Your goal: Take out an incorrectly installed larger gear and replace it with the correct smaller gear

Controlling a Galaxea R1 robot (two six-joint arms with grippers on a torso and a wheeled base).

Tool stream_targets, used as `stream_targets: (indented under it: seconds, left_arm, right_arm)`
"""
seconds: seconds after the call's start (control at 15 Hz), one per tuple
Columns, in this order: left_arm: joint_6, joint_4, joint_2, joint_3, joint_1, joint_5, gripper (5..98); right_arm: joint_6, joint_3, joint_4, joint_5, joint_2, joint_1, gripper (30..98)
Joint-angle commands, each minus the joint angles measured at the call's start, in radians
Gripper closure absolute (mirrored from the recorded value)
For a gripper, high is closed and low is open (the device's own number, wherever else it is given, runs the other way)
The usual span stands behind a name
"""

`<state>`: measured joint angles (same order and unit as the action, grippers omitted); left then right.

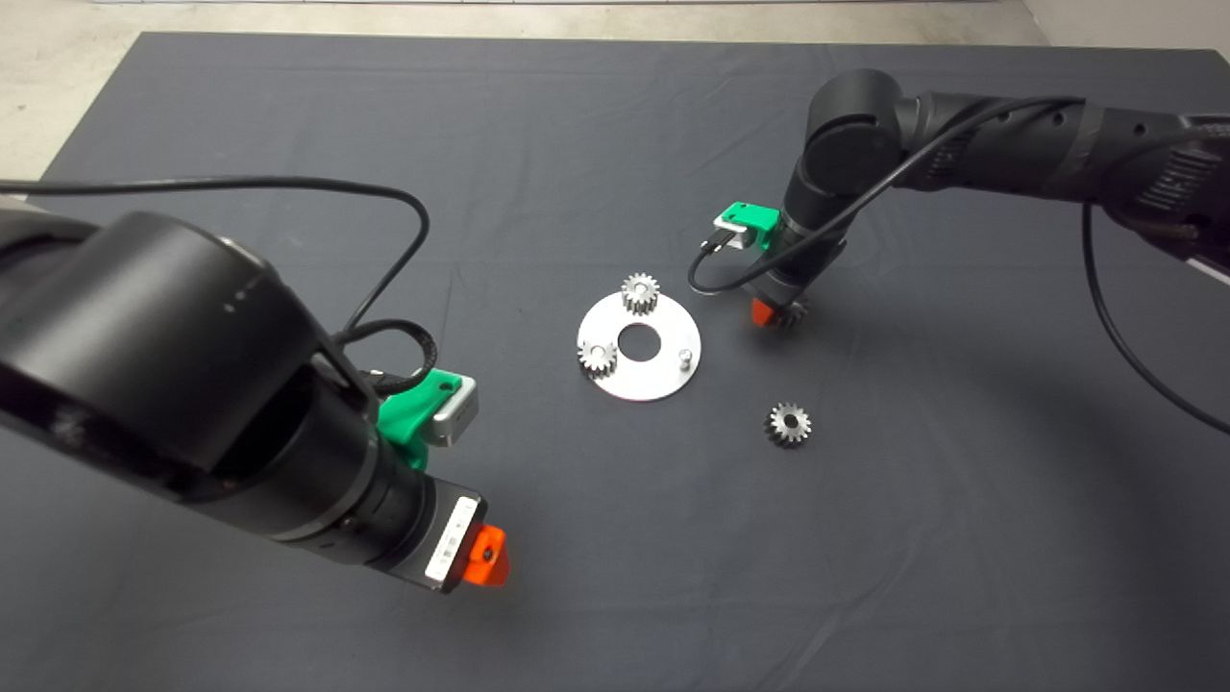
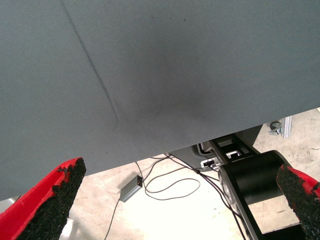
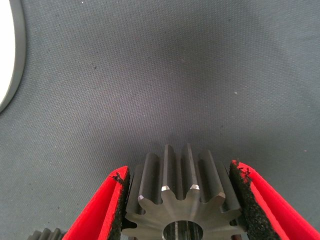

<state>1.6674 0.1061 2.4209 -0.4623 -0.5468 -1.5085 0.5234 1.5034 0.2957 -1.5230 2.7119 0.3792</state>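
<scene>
The larger gear (image 3: 182, 210), dark with coarse long teeth, sits between the pads of my right gripper (image 3: 180, 172), which is shut on it. In the head view this gripper (image 1: 769, 312) is low over the mat just right of the round silver plate (image 1: 639, 380), with the larger gear's teeth (image 1: 796, 311) showing beside its red fingertip. The smaller gear (image 1: 788, 423) lies loose on the mat, front right of the plate. The plate holds two small gears (image 1: 640, 291) (image 1: 597, 358) and one bare peg (image 1: 685, 358). My left gripper (image 1: 485, 557) is open and empty at the lower left.
The plate's edge (image 3: 5, 50) shows in the right wrist view. The left wrist view shows the left gripper (image 2: 180, 170) open over the mat's front edge, with floor, cables and the robot's base beyond. The right arm's black cable (image 1: 716, 284) loops near the plate.
</scene>
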Motion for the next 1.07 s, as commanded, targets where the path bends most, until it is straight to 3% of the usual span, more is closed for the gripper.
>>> stream_targets:
  seconds: [0.0,1.0]
  left_arm:
    - [0.006,0.0,-0.001,0.012,-0.01,-0.001,5.4]
    - [0.008,0.0,-0.001,0.013,-0.01,-0.001,5.4]
  right_arm:
    - [-0.003,0.003,0.02,-0.135,-0.002,0.02,78.6]
    - [0.004,-0.009,0.025,-0.132,-0.002,0.014,78.1]
